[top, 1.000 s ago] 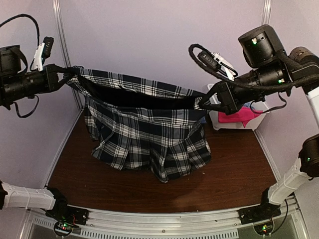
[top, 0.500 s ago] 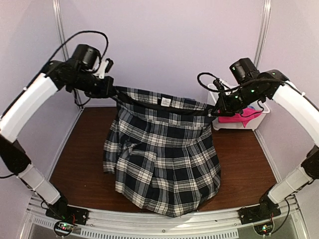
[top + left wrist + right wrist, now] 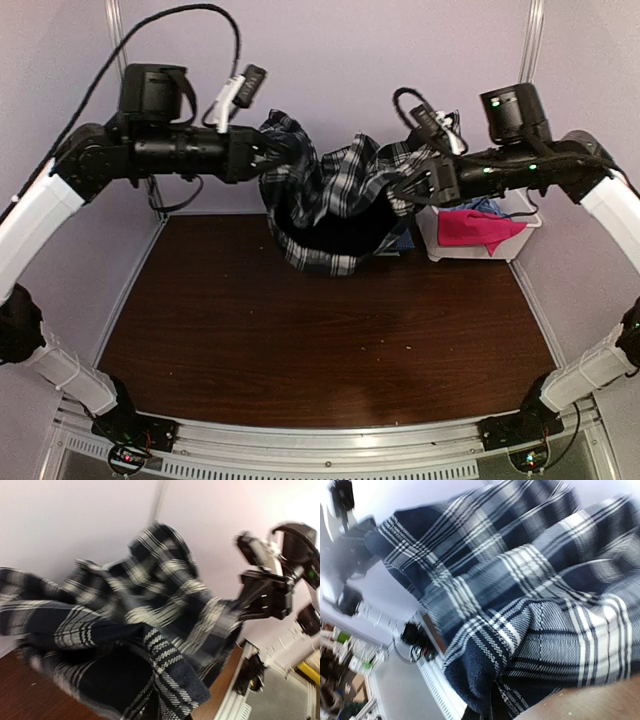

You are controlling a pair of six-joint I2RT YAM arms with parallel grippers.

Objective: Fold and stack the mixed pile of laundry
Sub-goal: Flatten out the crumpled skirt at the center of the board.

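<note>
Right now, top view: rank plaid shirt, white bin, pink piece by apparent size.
1. plaid shirt: clearly largest, though it hangs in the air nearer the camera, which may inflate it.
2. white bin: partly hidden.
3. pink piece: lies inside the bin.

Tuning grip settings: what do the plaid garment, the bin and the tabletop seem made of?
Plaid garment: woven cloth, likely cotton or a blend, matte; threads show up close, and it bunches and sags. Bin: smooth white plastic, judging by its stiff wall. Tabletop: dark brown wood or laminate, faint sheen; cannot tell which.
</note>
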